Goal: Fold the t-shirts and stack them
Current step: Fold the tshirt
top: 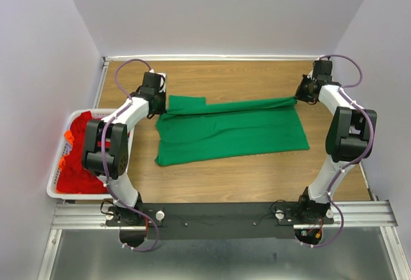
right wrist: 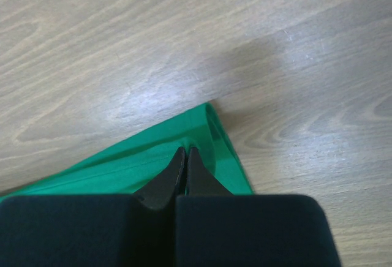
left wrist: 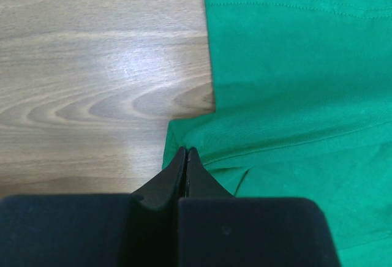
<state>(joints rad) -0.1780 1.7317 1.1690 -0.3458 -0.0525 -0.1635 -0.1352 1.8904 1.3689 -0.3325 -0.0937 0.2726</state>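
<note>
On the table (top: 257, 171), dead centre, the green shirt (top: 231, 135) lies spread with its long side running nine to three o'clock. Its far edge is doubled over into a narrow band, so I judge this a fold begun and not yet finished. Over at nine o'clock the red shirts (top: 83, 158) sit heaped in the basket (top: 54, 190). None are folded and nothing is stacked, so most of the job is ahead. My left claw (top: 159, 103) is down at the shirt's ten o'clock corner, jaws pinched tight on the cloth edge. My right claw (top: 299, 95) is at the two o'clock corner, pinched tight on the folded band. Both arms reach far out from their bases, elbows bowed outward, wrists tipped down to the wood, the band drawn straight between them.
</note>
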